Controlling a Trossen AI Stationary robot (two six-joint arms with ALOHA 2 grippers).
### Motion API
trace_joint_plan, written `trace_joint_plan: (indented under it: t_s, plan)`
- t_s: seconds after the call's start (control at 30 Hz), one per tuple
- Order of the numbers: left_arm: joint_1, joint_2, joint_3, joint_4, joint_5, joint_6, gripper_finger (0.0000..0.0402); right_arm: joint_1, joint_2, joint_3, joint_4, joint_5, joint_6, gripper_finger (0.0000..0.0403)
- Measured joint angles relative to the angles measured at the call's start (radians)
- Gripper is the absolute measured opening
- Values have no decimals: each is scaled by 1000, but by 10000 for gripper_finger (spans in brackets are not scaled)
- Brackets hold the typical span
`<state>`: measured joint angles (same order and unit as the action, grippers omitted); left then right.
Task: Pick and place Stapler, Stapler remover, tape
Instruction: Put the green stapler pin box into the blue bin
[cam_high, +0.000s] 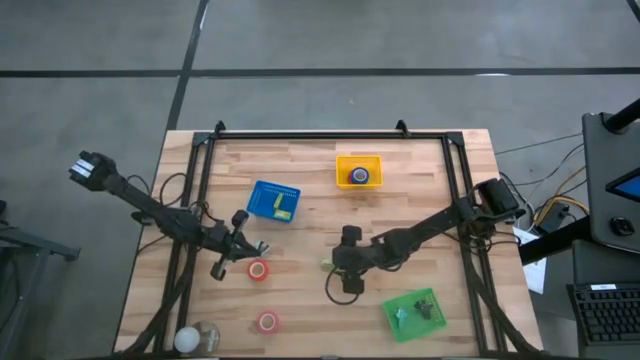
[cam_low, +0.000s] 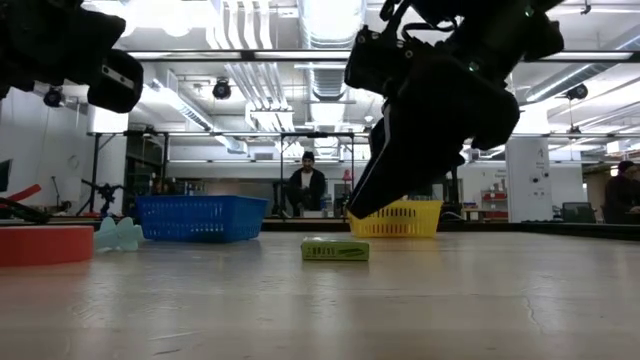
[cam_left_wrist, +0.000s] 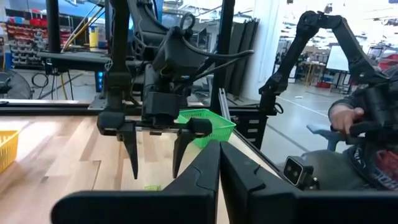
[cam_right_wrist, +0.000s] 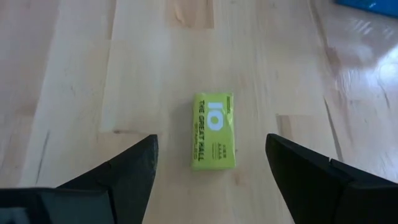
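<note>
A small yellow-green box (cam_right_wrist: 213, 130) printed with "10" lies flat on the wooden table. It also shows in the high view (cam_high: 327, 265) and the low view (cam_low: 335, 249). My right gripper (cam_right_wrist: 211, 180) is open just above the table, its fingers either side of the box's near end without touching it; it also shows in the high view (cam_high: 347, 268). My left gripper (cam_high: 235, 248) is shut and empty, above the table beside a red tape roll (cam_high: 258, 270). A second red roll (cam_high: 267, 322) lies nearer the front. A blue roll (cam_high: 360, 177) sits in the yellow basket (cam_high: 342, 163).
A blue basket (cam_high: 262, 195) holding a yellow-green item stands left of centre. A green basket (cam_high: 432, 318) holding something stands front right. A pale round object (cam_high: 195, 338) is at the front left corner. A person's hand (cam_left_wrist: 345, 118) shows beyond the table's front edge.
</note>
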<state>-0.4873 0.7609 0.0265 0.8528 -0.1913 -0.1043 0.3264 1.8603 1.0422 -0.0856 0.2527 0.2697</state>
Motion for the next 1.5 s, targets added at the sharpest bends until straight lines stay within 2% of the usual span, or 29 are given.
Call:
trace_joint_plan:
  t_s: [0.37,0.73,1.5]
  plan:
    - [0,0,0,-3,0,-8,17,-4,41,-49,126,-26,2,291]
    - [1,5,1,-26,0,-8,17,-10,190,49,154,-48,-23,273]
    - [1,8,1,-33,0,-8,18,-8,172,49,145,-51,-34,270]
